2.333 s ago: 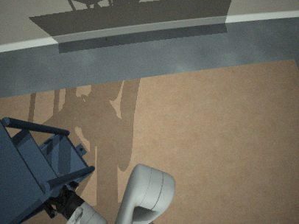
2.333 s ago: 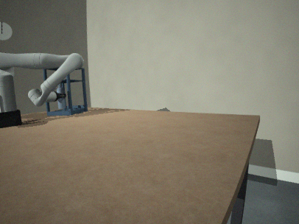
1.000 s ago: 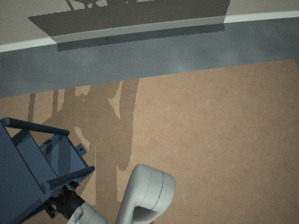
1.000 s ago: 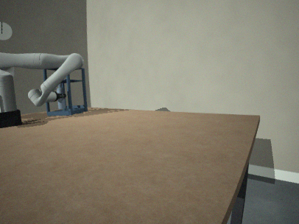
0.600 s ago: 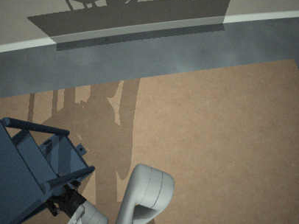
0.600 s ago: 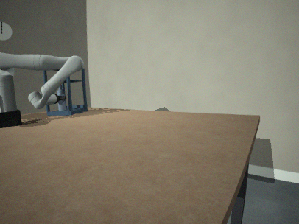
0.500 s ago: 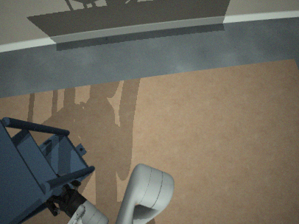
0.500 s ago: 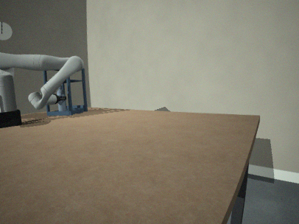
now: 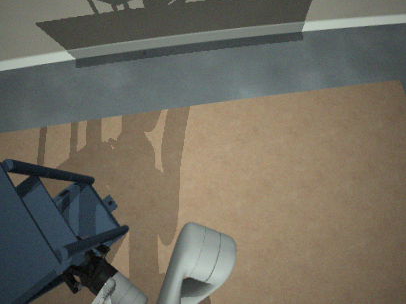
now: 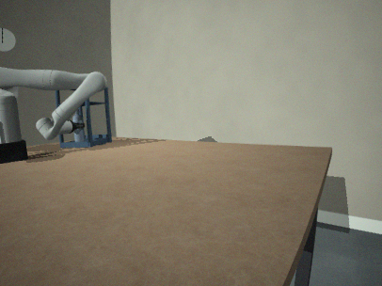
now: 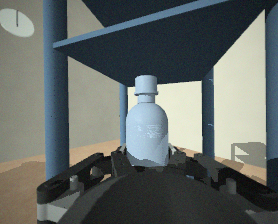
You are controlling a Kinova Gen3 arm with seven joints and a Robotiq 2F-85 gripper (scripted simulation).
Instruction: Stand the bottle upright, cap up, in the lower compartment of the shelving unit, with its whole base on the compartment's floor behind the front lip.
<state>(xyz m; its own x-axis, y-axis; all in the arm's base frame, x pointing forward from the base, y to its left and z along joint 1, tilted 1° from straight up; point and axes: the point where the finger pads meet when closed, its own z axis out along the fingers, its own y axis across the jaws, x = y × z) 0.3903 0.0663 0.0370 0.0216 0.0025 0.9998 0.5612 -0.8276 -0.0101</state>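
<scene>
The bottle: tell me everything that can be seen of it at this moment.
The bottle is pale blue-white and smooth, plastic by its look, with a rounded body, a short neck and a flat cap on top. It stands upright, cap up, its lower body clamped between the fingers of the gripper, which hide its base. It sits under the dark blue board of the shelf, between the posts; whether the base touches the floor cannot be seen.
</scene>
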